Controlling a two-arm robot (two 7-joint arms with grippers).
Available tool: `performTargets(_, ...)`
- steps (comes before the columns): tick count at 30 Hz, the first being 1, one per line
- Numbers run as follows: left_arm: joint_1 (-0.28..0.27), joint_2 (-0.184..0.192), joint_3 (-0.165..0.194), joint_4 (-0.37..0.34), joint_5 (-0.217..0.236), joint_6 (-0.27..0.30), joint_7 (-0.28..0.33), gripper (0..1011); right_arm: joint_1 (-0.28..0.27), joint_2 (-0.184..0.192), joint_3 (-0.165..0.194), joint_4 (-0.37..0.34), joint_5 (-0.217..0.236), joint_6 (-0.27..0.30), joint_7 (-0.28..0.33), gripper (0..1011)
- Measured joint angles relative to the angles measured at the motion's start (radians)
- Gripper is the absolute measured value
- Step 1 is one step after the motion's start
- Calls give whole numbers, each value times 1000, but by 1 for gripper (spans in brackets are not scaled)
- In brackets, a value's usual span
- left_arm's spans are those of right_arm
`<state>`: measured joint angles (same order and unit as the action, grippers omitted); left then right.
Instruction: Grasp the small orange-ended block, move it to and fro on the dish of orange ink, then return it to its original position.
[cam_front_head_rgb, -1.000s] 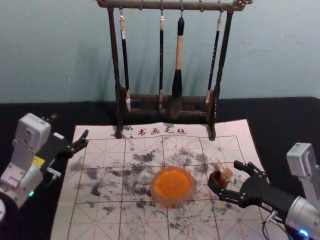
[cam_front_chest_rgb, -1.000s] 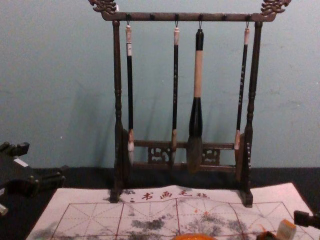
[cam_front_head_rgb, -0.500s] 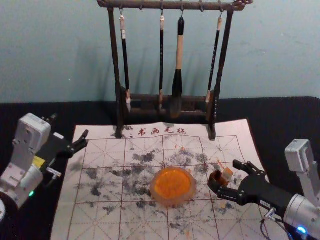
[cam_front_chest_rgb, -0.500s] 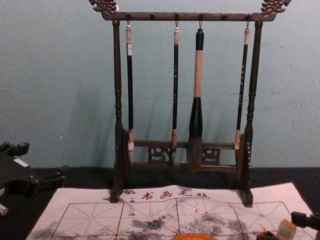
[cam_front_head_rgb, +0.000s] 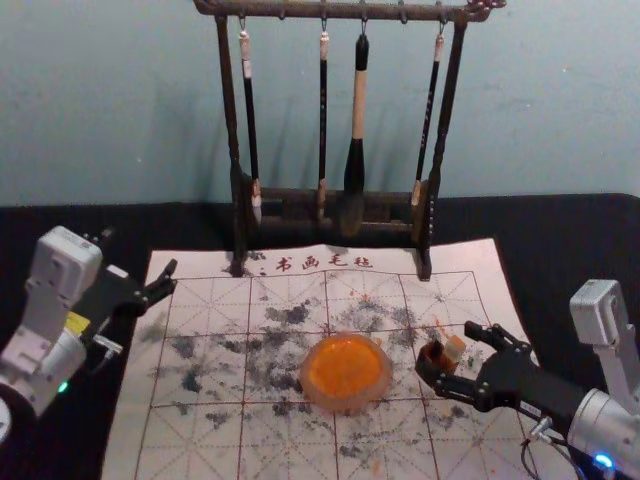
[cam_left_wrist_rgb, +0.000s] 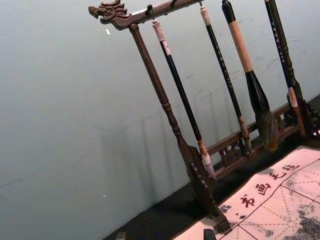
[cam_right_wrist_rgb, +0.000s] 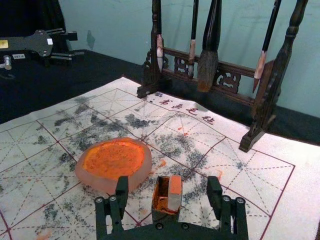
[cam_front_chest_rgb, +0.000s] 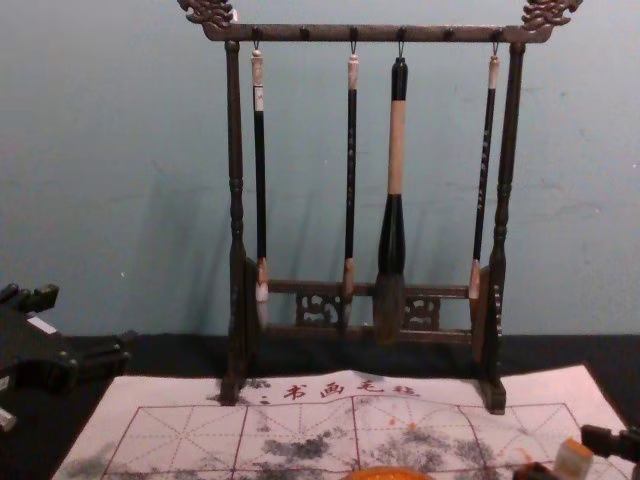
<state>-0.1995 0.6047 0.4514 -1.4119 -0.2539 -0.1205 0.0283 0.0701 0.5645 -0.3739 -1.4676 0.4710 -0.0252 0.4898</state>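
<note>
The right gripper (cam_right_wrist_rgb: 168, 187) is spread, its two fingers standing well apart on either side of the small block (cam_right_wrist_rgb: 174, 194), with a gap on each side and nothing pinched. The block sits between the fingers, tilted in a small open box (cam_right_wrist_rgb: 165, 216), its orange end up and poking above the rim. The box is stained orange inside; whatever lies under the block I cannot tell

The block will probably handle as light, hard and stiff, with flat sides that suit a straight squeeze, though wet ink near the end could make it slick. The best hold seems to be the pale sides below the orange, leaving the end free for the ink. Closing too low might catch the box and drag it along, and a tilted block could twist as the fingers meet

Just off the gripper's left side is the round dish (cam_right_wrist_rgb: 112, 183), thick-walled and pinkish, with orange ink (cam_right_wrist_rgb: 114, 157) spread across its middle. Under both lies the marked mat (cam_right_wrist_rgb: 210, 160). Beyond the gripper stands the rack (cam_front_head_rgb: 345, 12) with four hanging brushes (cam_front_head_rgb: 358, 95). Far to its left, the left gripper (cam_front_head_rgb: 140, 253) is parked over the mat's edge, fingers apart and holding nothing
</note>
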Motion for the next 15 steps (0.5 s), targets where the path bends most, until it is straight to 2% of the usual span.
performTargets(3, 0, 0, 0, 0, 0, 0, 0, 1001, 0, 0, 0, 0, 0, 0, 0, 908)
performTargets(7, 0, 0, 0, 0, 0, 0, 0, 1001, 0, 0, -1, -1, 0, -1, 0, 795)
performTargets(8, 0, 0, 0, 0, 0, 0, 0, 1002, 0, 1, -1, -1, 0, -1, 0, 737)
performTargets(12, 0, 0, 0, 0, 0, 0, 0, 1001, 0, 1, -1, -1, 0, -1, 0, 660)
performTargets(15, 0, 0, 0, 0, 0, 0, 0, 1001, 0, 1, -1, -1, 0, -2, 0, 516)
